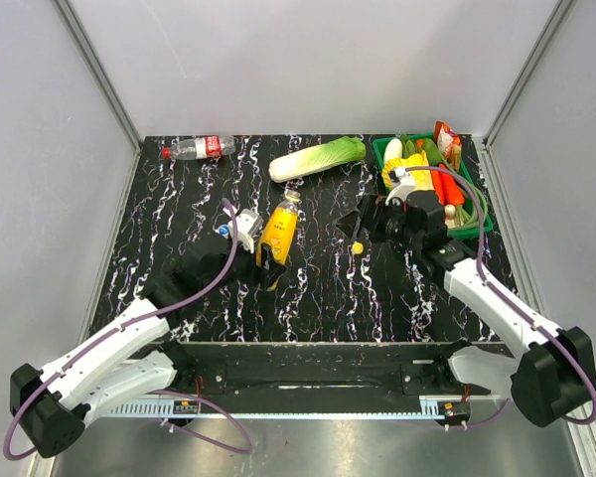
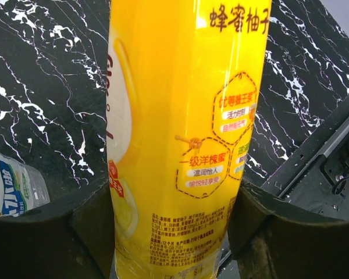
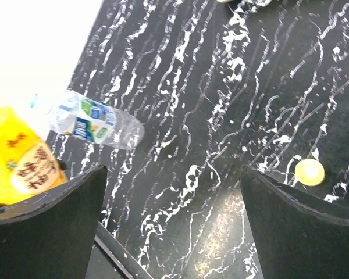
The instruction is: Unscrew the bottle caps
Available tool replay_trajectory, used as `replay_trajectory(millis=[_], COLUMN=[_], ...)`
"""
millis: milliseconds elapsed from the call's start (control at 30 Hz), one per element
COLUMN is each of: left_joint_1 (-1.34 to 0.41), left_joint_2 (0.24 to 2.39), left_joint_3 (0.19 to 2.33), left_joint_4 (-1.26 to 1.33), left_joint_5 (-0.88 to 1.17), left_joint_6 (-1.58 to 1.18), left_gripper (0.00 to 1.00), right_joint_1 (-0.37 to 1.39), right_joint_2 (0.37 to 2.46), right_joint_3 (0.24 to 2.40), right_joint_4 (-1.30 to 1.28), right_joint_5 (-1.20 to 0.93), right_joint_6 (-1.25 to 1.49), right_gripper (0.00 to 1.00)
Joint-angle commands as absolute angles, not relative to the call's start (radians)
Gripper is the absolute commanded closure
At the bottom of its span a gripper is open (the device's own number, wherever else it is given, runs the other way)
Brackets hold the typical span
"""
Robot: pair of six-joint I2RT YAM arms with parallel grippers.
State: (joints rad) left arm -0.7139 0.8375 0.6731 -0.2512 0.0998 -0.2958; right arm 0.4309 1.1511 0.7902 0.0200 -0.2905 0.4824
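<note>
A honey-pomelo drink bottle (image 1: 279, 227) is held up over the black marbled table, and my left gripper (image 1: 270, 260) is shut on its lower body. In the left wrist view the yellow bottle (image 2: 183, 133) fills the gap between the fingers (image 2: 267, 232). Its yellow cap (image 1: 357, 246) lies loose on the table, just beside my right gripper (image 1: 356, 227), which is open and holds nothing. The right wrist view shows that cap (image 3: 309, 172) to the right of the open right gripper (image 3: 174, 221). A clear bottle with a blue-white label (image 1: 225, 227) stands left of the honey-pomelo bottle. The red-label bottle (image 1: 199, 148) with its red cap (image 1: 166, 153) lies at the back left.
A napa cabbage (image 1: 318, 157) lies at the back centre. A green basket (image 1: 381, 149) full of toy vegetables stands at the back right, close behind the right arm. Grey walls enclose the table on three sides.
</note>
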Motion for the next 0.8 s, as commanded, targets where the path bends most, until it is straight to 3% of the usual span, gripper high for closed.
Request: replay_trajectory(millis=[0,367,633,767], left_joint_1=[-0.713,-0.715,-0.778,-0.810], left_joint_2=[0.836,0.906,0.982,1.022], left_joint_3=[0.732,0.782,0.868,0.910], left_joint_4=[-0.235,-0.229,-0.219,-0.225], left_joint_5=[0.129,0.218,0.267,0.264], left_joint_6=[-0.291,-0.270,-0.245,-0.233], left_gripper=[0.94,0.94,0.94,0.94], right_joint_1=[0.428,0.428,0.428,0.428], right_joint_2=[1.105,1.074,1.183,1.230], right_joint_3=[0.876,0.951,1.017,1.031], right_joint_4=[0.014,0.176,0.308,0.336], right_joint_5=[-0.385,-0.546,-0.627,-0.643], right_joint_6=[0.491,0.624,0.733,0.778], right_gripper=[0.00,0.00,0.00,0.07])
